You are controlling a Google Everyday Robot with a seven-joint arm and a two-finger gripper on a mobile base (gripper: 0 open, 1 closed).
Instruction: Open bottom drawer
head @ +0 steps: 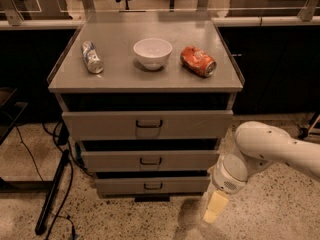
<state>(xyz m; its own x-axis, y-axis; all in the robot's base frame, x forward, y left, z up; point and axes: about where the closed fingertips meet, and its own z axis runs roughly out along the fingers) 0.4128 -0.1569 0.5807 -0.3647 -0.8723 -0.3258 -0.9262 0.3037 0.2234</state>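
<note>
Speckled floor (pixel 120 219), bottom drawer (pixel 152 185) just left of low end effector (pixel 214 210), its jaws open.

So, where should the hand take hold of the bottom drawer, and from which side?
Grip the small dark handle centred on the bottom drawer, coming straight from the front; the rest of its face is flat. The hand hangs to its lower right.
</note>
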